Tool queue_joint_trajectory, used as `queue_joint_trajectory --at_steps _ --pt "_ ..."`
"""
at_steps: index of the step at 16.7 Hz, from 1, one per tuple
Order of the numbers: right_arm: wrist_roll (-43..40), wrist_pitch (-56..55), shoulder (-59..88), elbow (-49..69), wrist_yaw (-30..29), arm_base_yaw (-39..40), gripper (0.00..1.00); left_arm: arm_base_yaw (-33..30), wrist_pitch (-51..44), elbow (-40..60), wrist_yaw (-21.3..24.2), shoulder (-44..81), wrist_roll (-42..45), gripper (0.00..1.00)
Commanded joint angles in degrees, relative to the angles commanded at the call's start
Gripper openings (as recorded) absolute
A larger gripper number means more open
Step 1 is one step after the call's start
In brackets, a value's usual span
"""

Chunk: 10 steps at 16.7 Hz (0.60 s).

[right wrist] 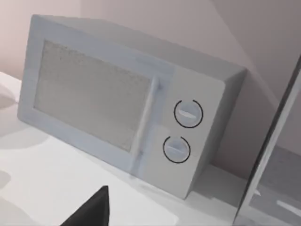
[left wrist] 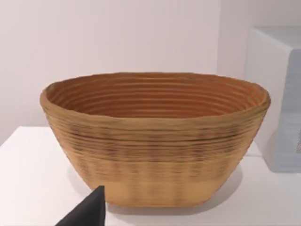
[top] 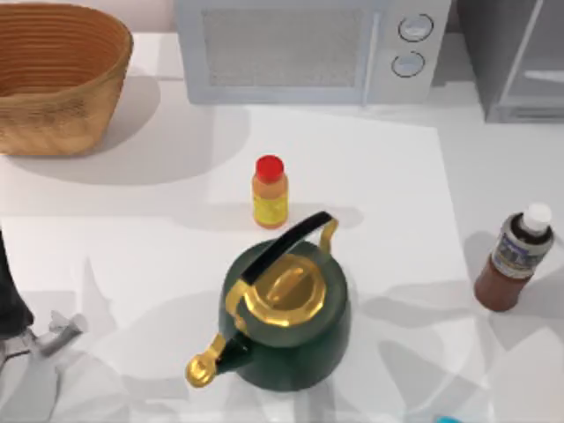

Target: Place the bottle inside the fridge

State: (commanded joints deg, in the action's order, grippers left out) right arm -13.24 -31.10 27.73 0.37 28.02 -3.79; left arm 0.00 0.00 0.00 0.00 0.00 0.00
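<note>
Brown bottle (top: 515,260) stood upright on white surface (top: 388,176), right side, untouched. Fridge (top: 520,57) sat at rear right corner, well apart; door state unclear. Left end effector (top: 53,335) idle at left edge; finger spread indeterminate. Task judged not begun: grasp, transfer, placement all remained.

On my top view, a dark green kettle (top: 286,322) with a gold lid, gold spout and black handle stands upright near the front centre of the white worktop (top: 132,256). Just behind it, apart from it, I see an orange-yellow bottle (top: 270,194) with a red cap, upright. A woven basket (top: 55,75) sits at the rear left corner, its inside bare as far as I can see. A light grey microwave (top: 308,48) with two round knobs (top: 414,28) stands at the rear centre, door closed.
</note>
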Motion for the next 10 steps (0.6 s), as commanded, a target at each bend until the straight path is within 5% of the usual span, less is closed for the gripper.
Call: queue_joint_trajectory --at_steps 6,10 --pt "-6.10 -26.65 36.24 1.79 21.48 -6.57 1.00 0.00 0.00 0.00 0.00 0.00 0.00 1.00" --pt "-6.45 -34.83 54.56 3.21 28.41 -11.07 1.00 0.00 0.00 0.00 0.00 0.00 0.00 1.00"
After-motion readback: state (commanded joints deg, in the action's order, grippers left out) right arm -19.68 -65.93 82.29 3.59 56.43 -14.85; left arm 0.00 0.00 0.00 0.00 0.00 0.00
